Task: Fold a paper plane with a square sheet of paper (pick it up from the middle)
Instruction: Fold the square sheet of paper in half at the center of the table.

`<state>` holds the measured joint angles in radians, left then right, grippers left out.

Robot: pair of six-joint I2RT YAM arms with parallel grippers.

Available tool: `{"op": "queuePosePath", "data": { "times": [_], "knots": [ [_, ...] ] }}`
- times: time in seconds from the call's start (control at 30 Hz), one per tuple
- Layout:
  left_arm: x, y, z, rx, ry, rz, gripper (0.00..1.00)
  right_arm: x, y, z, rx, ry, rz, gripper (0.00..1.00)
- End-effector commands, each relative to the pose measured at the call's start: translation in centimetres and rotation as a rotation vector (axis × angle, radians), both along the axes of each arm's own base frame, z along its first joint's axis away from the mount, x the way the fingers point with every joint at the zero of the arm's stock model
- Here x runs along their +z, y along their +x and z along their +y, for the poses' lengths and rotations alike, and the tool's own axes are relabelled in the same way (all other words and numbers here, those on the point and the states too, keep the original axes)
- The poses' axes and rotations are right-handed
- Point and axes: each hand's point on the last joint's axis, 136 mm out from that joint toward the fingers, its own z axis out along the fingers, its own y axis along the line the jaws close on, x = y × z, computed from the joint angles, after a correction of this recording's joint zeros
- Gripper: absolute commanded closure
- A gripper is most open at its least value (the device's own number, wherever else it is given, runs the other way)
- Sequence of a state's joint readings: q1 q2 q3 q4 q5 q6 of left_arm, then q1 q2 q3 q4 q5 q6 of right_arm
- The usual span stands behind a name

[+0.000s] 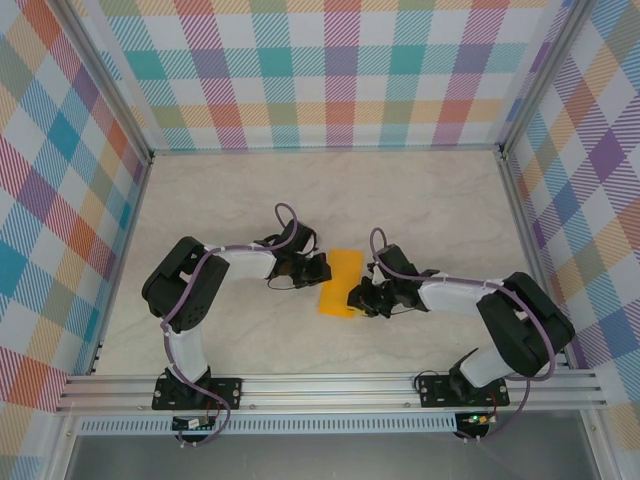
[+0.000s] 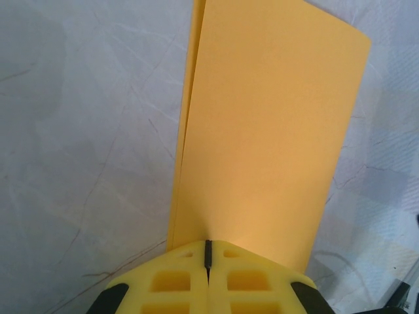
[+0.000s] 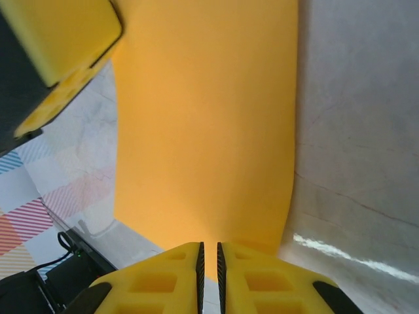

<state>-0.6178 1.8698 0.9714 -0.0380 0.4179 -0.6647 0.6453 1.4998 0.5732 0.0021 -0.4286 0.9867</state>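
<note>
1. Sheet (image 1: pixel 340 282): orange-yellow paper, doubled over into a narrow rectangle. It sits near the middle of the surface (image 1: pixel 420 200), a little toward the near edge, between the two arms.
2. Left fingers (image 1: pixel 312 268): closed on the sheet near one long edge. In the left wrist view, the fingers (image 2: pixel 200 258) meet flush over the paper (image 2: pixel 262 131).
3. Right fingers (image 1: pixel 360 297): drawn to a narrow slit near one short edge. In the right wrist view, the fingers (image 3: pixel 190 261) do not pinch the sheet (image 3: pixel 203 131).
4. Handling (judged): very light, thin and limp. It bows readily, creases for good if pressed, and may slip from smooth pads or tear under opposed pulls. Hold it at the edges, close to the fold, with both layers caught together.
5. Two layers show along one long side in the left wrist view, slightly out of line.
6. Hard to make out: whether the sheet rests on the surface or hangs just above it, how deep the sheet sits between the left fingers, and how sharp the fold is.
</note>
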Motion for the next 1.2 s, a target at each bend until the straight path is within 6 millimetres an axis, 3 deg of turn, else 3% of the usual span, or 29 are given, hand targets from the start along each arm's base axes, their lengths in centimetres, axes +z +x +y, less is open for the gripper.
{"op": "queuePosePath", "data": {
  "times": [0.0, 0.23, 0.37, 0.47, 0.67, 0.77, 0.9, 1.03, 1.17],
  "knots": [
    [-7.8, -5.1, 7.4, 0.067, 0.355, 0.207, 1.0, -0.8, -0.3, 0.8, 0.022, 0.005, 0.023, 0.84],
    [-7.9, -5.2, 7.5, 0.07, 0.36, 0.209, 1.0, -2.8, -3.5, -1.1, 0.027, -0.063, 0.133, 0.84],
    [-8.0, -5.2, 7.5, 0.07, 0.361, 0.21, 1.0, -2.7, -4.7, -2.5, 0.036, -0.12, 0.161, 0.83],
    [-7.9, -5.1, 7.4, 0.07, 0.36, 0.208, 1.0, -0.9, -3.6, -2.0, 0.047, -0.101, 0.091, 0.83],
    [-7.8, -5.0, 7.4, 0.074, 0.361, 0.206, 1.0, 3.3, 1.3, 0.9, 0.052, -0.03, -0.124, 0.82],
    [-7.7, -5.0, 7.4, 0.073, 0.358, 0.205, 1.0, 2.7, 3.5, 1.5, 0.057, -0.069, -0.148, 0.82],
    [-7.5, -4.9, 7.2, 0.072, 0.353, 0.202, 1.0, 1.2, 5.0, 2.4, 0.055, -0.065, -0.131, 0.83],
    [-7.4, -4.8, 7.3, 0.075, 0.355, 0.198, 1.0, -0.9, 4.0, 2.7, 0.069, -0.047, -0.058, 0.83],
    [-7.7, -5.0, 7.6, 0.081, 0.367, 0.206, 1.0, -2.4, 1.3, 1.5, 0.086, -0.044, 0.013, 0.83]
  ]
}}
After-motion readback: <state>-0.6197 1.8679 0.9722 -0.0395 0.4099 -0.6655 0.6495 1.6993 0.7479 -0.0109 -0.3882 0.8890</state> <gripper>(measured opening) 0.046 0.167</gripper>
